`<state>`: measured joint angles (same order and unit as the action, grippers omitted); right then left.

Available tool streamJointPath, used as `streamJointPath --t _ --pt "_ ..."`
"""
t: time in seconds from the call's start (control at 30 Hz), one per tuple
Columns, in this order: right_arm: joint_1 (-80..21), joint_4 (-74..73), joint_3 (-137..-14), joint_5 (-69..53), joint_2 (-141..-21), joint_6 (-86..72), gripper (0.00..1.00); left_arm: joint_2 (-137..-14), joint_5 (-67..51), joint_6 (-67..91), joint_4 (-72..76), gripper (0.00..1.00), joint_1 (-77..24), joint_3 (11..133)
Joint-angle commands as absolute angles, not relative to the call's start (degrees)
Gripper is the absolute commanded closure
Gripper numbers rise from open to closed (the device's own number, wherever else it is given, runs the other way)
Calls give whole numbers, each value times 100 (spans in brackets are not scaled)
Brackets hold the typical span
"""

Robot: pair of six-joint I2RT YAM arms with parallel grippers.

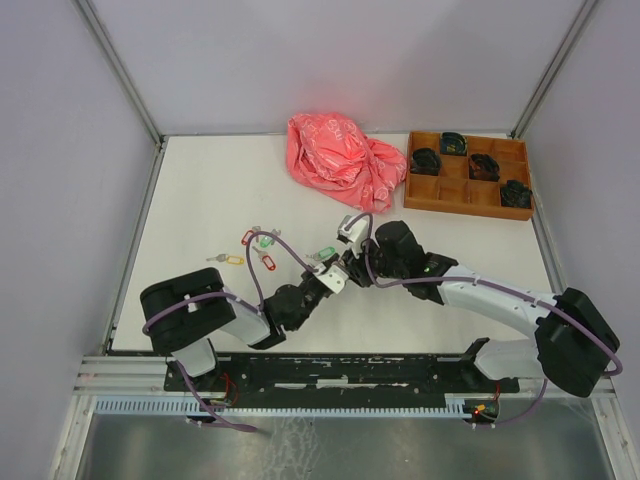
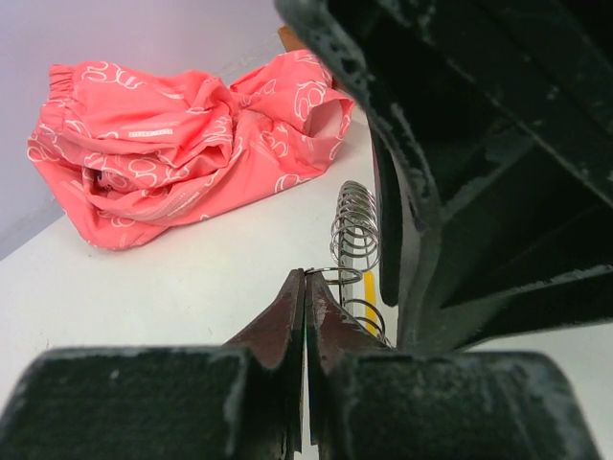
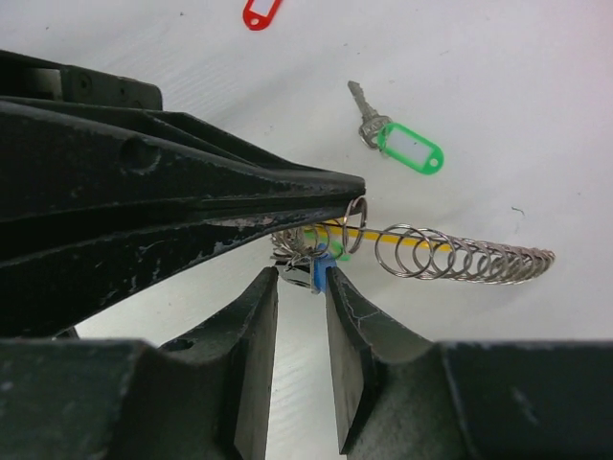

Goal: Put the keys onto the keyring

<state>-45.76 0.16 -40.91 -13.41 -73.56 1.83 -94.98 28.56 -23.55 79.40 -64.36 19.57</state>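
- The left gripper (image 2: 306, 283) has its fingers pressed tight together, nipping one end loop of the keyring (image 3: 460, 257) at their very tips.
- The keyring is above mid-table, just in front of the two arms. It reads as a stretched coil of silver wire running away from the pinched end, and its far end is in the air.
- A yellow band (image 2: 369, 287) runs along the coil near the held end.
- The right gripper (image 3: 302, 280) faces the left one tip to tip. Its fingers stand a little apart and hold nothing, with the blue key (image 3: 319, 271) just beyond their tips.
- The blue key is right against the held end of the coil. The wrist views are too crowded there to tell whether it is already threaded on.
- The green key (image 3: 410, 149) lies flat on the table near the coil, apart from both grippers.
- The other keys (image 1: 249, 250), with red, green and yellow tags, lie scattered to the left of the grippers.
- A crumpled pink bag (image 2: 172, 144) lies at the back of the table.
- A wooden tray (image 1: 460, 208) with compartments sits to the bag's right, and black bundles (image 1: 425, 160) lie in several of its compartments.
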Motion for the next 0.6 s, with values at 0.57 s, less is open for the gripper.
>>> streamJointPath --t 0.57 --pt "-4588 1062 -3704 -1020 -6652 529 64 -9030 3082 -1875 7859 97 -6434 2169"
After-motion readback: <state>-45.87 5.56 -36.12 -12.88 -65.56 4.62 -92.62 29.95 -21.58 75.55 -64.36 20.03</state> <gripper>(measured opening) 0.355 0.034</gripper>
